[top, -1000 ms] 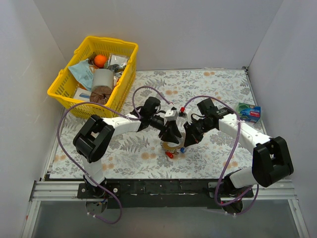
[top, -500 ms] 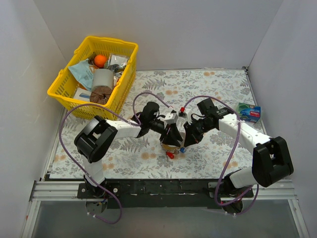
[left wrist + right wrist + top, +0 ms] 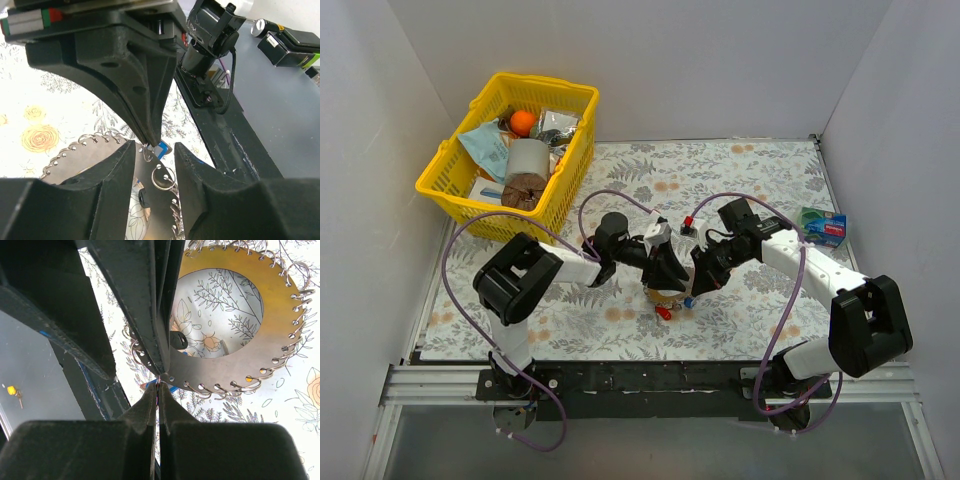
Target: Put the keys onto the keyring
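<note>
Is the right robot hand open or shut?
Shut. The right gripper shows no gap between its fingers in its wrist view, pinching the edge of the keyring.

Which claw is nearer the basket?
Left. Left claw is at the keyring, right of the basket; right claw sits beside it, farther right.

A robot lab cell — plain white walls (image 3: pixel 720 60) boxing a floral-covered table (image 3: pixel 760 165) on an aluminium frame (image 3: pixel 430 385).
</note>
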You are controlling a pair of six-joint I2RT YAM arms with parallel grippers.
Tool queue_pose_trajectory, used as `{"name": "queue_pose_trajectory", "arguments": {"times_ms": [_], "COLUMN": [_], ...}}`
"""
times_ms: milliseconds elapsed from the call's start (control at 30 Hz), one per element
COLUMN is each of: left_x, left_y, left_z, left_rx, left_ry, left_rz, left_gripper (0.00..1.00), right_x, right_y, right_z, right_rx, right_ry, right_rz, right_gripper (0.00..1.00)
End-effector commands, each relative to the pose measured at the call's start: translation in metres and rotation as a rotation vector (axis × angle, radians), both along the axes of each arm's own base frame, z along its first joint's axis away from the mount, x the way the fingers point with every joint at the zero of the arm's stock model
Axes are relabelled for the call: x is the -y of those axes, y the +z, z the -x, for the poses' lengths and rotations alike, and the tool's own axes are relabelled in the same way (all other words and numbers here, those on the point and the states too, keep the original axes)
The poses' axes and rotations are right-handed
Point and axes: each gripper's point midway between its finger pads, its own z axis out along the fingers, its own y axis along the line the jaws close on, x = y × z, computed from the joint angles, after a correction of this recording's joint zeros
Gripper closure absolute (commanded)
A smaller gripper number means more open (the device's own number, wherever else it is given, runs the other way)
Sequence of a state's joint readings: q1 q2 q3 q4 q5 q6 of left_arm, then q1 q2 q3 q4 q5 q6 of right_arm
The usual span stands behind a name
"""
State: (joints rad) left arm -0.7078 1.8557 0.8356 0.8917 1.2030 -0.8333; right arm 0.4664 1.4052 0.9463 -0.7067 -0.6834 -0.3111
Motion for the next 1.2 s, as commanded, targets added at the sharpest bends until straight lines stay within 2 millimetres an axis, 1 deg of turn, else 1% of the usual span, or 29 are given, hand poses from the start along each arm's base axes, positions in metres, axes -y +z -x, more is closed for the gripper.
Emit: {"name": "queue_pose_trajectory", "arguments": {"times_ms": [0,300,500,700,900,1033,1167], "left_x": [0.002,0.004,0.008,0.011,0.014,0.015,0.016], "left_y": [0.003,-0.005,-0.009,-0.019,-0.017,-0.018,-0.016], "left_z": [-0.004,-0.006,-0.003,-0.004,-0.003,-0.002,-0.002], "left_rx": [-0.003,-0.021,-0.037,-0.037,-0.041,-0.043,-0.042], "left_ry": [0.002,-0.015,-0.042,-0.042,-0.053,-0.064,-0.07], "left_rz": [0.014,-0.003,-0.015,-0.045,-0.039,-0.042,-0.038], "left_gripper": [0.64,0.65,0.66,0.68,0.71,0.75,0.82], "right_x": [-0.007,-0.006,-0.007,-0.006,-0.006,-0.006,-0.007], "right_y": [0.015,0.017,0.017,0.018,0.017,0.017,0.017], "right_z": [-0.002,-0.003,-0.004,-0.005,-0.004,-0.005,-0.005], "right_rx": [0.037,0.047,0.053,0.06,0.057,0.061,0.059], "right_ry": [0.016,0.017,0.017,0.014,0.014,0.013,0.013], "right_rz": [-0.048,-0.047,-0.052,-0.049,-0.049,-0.047,-0.047], "right_gripper": [0.99,0.99,0.99,0.99,0.99,0.99,0.99]}}
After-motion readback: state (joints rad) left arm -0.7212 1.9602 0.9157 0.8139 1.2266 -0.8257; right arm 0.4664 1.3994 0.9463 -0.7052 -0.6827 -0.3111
